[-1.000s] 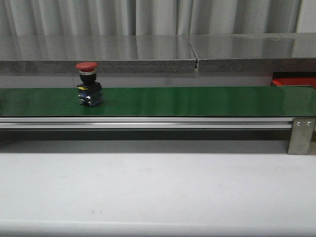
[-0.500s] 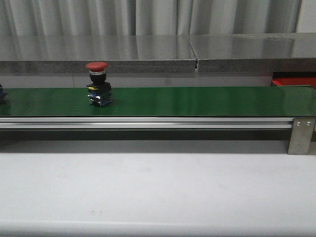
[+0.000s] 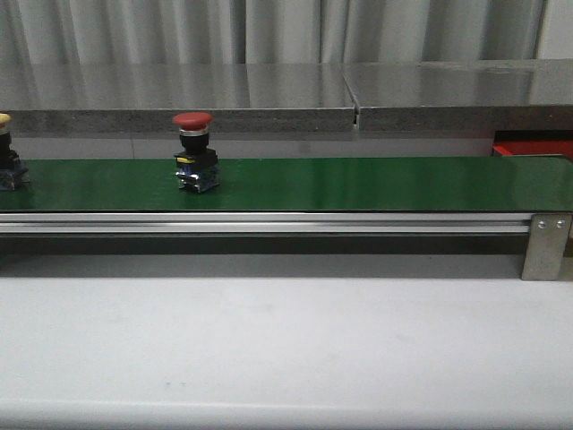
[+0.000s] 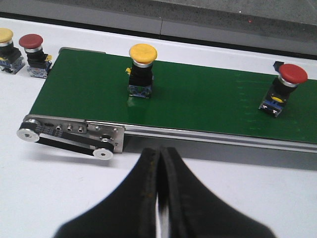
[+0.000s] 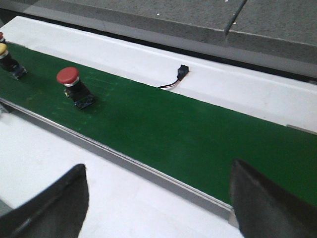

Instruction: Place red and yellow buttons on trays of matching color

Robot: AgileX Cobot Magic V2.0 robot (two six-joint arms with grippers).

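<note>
Only the left wrist view is showing two spare buttons (image 4: 22, 47) off the belt (image 4: 198, 104), while the left gripper (image 4: 159, 198) is sitting closed and the right gripper (image 5: 158, 198) is gaping before the red button (image 5: 73, 85).

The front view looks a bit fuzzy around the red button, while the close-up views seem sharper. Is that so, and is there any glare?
Front view: the red button is slightly smeared sideways; the steel shelf shows pale reflections. Left wrist view: buttons crisp, the dark gripper soft. Right wrist view: belt evenly lit.
</note>
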